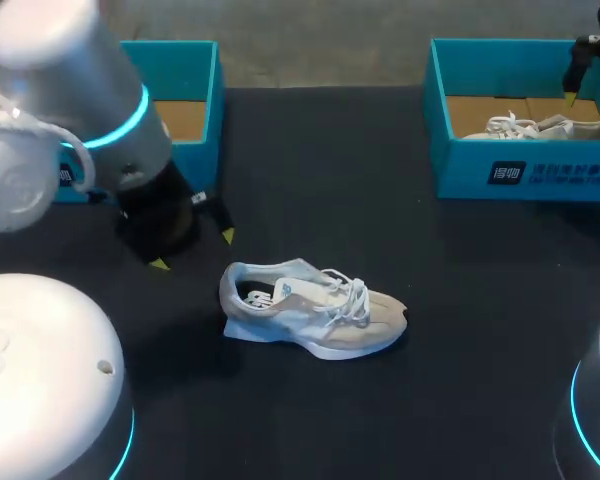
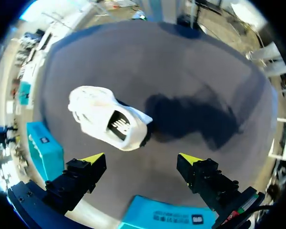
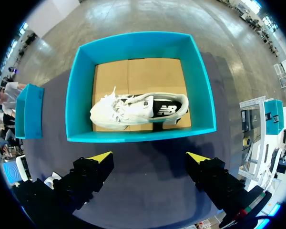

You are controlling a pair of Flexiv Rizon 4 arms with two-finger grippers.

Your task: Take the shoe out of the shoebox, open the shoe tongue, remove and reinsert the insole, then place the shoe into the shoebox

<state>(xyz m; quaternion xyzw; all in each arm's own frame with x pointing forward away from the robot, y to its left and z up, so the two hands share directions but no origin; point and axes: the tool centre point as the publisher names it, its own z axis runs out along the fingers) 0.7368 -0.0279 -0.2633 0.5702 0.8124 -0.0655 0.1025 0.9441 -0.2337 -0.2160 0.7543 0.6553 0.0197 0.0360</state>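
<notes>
Hovering left gripper (image 1: pixel 192 250), fingers apart, by shoe (image 1: pixel 315 310) heel | right gripper (image 3: pixel 148 157) spread over shoebox (image 3: pixel 140 136) | likely step: opening tongue; needs shoe steadied

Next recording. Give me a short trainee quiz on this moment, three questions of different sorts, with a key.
1. True or false: the loose shoe lies tipped on its side on the table.
2. Where is the second shoe? A) inside the right shoebox; B) on the bare table; C) held in an end effector.
3. Fill in: the left end effector and the right end effector are both ____.
Key: 1 false, it stands on its sole; 2 A; 3 open.
</notes>
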